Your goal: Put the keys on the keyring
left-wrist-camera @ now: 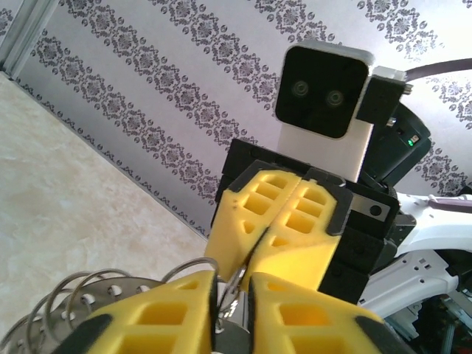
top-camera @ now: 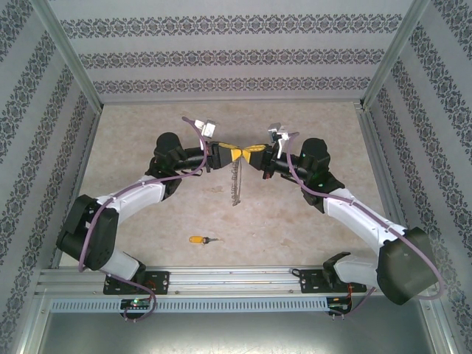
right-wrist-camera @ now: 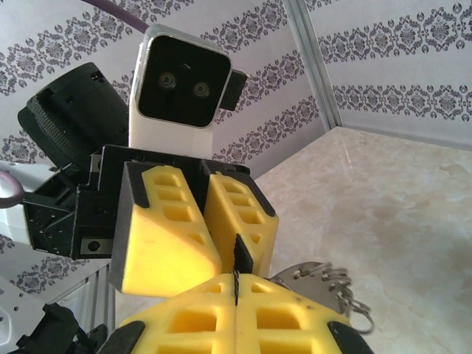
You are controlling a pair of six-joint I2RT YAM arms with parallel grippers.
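The keyring (top-camera: 236,184) is being held up off the table (top-camera: 133,133), hanging edge-on straight below the point where the two grippers are meeting tip to tip. In the left wrist view its looped, hole-punched fringe (left-wrist-camera: 74,306) is spreading out beside and below the left gripper (left-wrist-camera: 232,282), whose yellow fingers are being kept nearly together on a thin wire of the rim. The right gripper (left-wrist-camera: 251,254) is being pressed against that same spot from the opposite side, its fingers narrowed to a hairline slit (whether metal is actually being pinched there cannot be told). In the right wrist view the hoop (right-wrist-camera: 328,280) is showing just beside the right gripper (right-wrist-camera: 236,276), with the left gripper (right-wrist-camera: 236,254) facing it. The key (top-camera: 200,240), with its orange head, is lying flat on the table, well below both grippers and nearer the arm bases, touched by neither.
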